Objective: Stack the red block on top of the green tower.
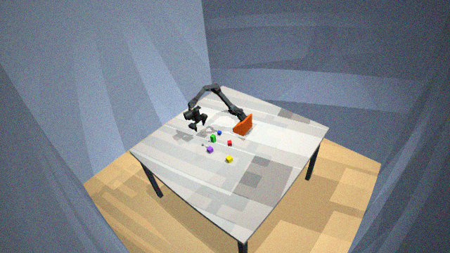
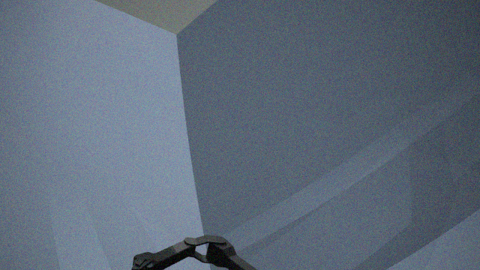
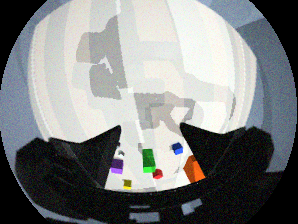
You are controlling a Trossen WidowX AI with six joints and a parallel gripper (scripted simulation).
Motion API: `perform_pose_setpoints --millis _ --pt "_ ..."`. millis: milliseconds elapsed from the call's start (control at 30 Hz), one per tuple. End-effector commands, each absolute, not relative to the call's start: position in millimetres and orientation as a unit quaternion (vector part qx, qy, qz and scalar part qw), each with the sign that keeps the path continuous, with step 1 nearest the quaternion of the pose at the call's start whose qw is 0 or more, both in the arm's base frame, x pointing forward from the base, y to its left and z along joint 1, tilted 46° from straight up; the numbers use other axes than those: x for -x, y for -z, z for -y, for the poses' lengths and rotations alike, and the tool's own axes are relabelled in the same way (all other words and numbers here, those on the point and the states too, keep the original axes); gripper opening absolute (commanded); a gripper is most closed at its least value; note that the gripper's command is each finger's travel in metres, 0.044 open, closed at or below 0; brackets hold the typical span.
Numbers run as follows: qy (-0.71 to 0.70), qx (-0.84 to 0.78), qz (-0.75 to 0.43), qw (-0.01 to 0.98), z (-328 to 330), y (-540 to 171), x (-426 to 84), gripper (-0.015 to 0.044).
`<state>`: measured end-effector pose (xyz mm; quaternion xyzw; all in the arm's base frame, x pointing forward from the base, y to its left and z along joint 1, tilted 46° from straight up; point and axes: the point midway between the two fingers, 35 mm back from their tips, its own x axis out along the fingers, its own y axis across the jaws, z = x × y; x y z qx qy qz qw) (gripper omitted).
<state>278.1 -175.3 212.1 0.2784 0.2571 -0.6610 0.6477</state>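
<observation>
Claw (image 1: pixel 197 124) hangs above the table (image 1: pixel 281 151), fingers spread wide with nothing between them, pointing down toward the surface. Red block (image 1: pixel 229 143): small cube, uniformly bright red, plain faces, sitting flat on the table on its own, touching nothing. It lies well apart from the claw, off to the claw's far side past the green tower (image 1: pixel 213 138), in the top view down and to the right of the fingers. Green tower is taller than wide, upright, bright green, and stands between the claw and the red block, nearer the claw than the red one is. Blue block (image 1: pixel 219 132) sits just beside the tower, toward the arm's base. Purple block (image 1: pixel 209 150) and yellow block (image 1: pixel 229 159) rest further out from the claw, both apart from the red block. Orange wedge (image 1: pixel 243 125) stands by the arm's base. In the wrist view the red block (image 3: pixel 158 173) shows low in frame, just below and right of the green tower (image 3: pixel 148 160), between the dark finger outlines; it reads as a small red patch, faces too small to resolve.
</observation>
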Motion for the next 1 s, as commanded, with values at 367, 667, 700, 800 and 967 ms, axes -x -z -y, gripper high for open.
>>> perform_pose_setpoints --millis 367,667,700,800,967 --pt "0.579 -0.17 -0.399 0.69 65 -110 -305 0.044" --pt "0.535 -0.086 -0.456 0.706 4 -57 -284 0.044" --pt "0.531 -0.077 -0.461 0.707 -2 -52 -280 0.044" --pt "0.518 -0.049 -0.474 0.71 -18 -37 -266 0.044" --pt "0.501 -0.006 -0.488 0.715 -37 -18 -243 0.044"
